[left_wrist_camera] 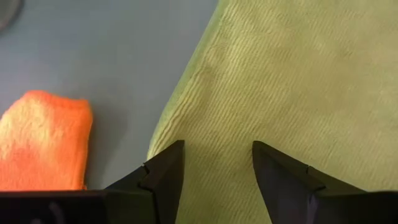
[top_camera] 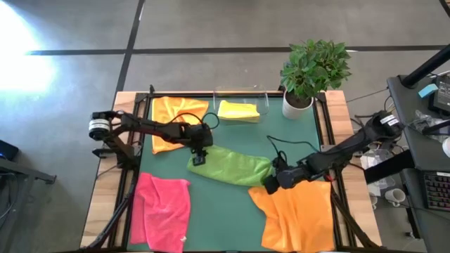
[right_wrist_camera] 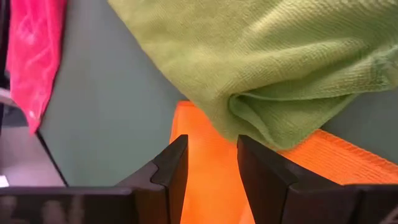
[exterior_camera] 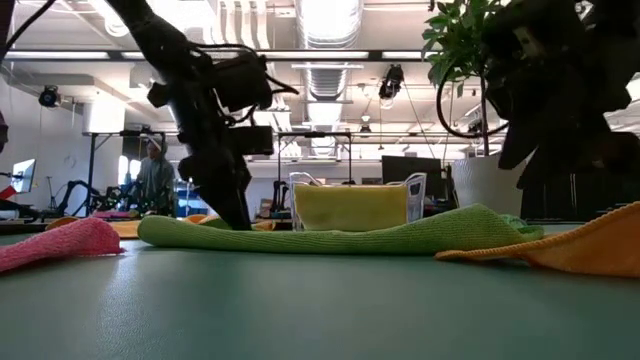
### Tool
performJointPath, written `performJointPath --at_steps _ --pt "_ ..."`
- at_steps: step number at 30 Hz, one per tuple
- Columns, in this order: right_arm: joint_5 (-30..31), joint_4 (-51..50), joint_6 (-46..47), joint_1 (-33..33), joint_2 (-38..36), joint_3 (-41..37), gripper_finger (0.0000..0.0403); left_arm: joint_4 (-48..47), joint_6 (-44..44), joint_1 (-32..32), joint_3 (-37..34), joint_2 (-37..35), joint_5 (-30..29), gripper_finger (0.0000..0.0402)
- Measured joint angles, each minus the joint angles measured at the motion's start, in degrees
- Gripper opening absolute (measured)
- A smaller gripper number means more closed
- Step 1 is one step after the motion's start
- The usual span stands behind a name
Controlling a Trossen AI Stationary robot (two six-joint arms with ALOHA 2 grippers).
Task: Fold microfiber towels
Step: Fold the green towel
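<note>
The green mat (top_camera: 232, 211) covers the table; on it five towels are laid out. The lime towel (top_camera: 228, 167) lies stretched across the middle, one end bunched and overlapping the large orange towel (top_camera: 295, 214) at the near right. The pink towel (top_camera: 163, 211) lies near left, the second orange towel (top_camera: 176, 121) far left, and the yellow towel (top_camera: 238, 110), already folded, sits at the far edge, apparently inside a clear holder (exterior_camera: 415, 196).

Handling is judged as light, limp and slightly grippy: the cloth will sag and drag, not slide. Hold is best taken at corners or edge hems, pinching a single layer.

The left gripper (top_camera: 200, 158) is set low over the lime towel's left end, jaws apart with cloth beneath and nothing clamped. The right gripper (top_camera: 273, 184) hangs by the bunched right end, jaws likewise apart, nothing held.

Obstructions: the lime-on-orange overlap risks two layers being pinched together; the potted plant (top_camera: 311, 74) at the far right corner stands well clear.
</note>
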Motion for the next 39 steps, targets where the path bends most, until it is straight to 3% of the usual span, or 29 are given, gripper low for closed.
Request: performJointPath --at_steps 5,11,21,39 --pt "0.0 -0.2 -2.4 -0.1 0.8 0.0 0.0127 0.3 0.1 0.8 -0.7 0.0 0.1 0.0173" --pt "0.0 -4.8 -11.6 -0.3 1.2 0.0 0.0127 0.3 0.2 0.8 -0.8 0.0 0.5 0.0173" --pt "0.0 -3.8 -31.2 -1.6 4.0 1.2 0.0127 0.3 0.2 0.8 -0.9 0.0 0.5 0.0173" --pt "-0.7 -1.0 -35.4 -1.7 8.4 1.2 0.0117 0.3 0.0 0.8 -0.9 -0.1 0.5 0.0173"
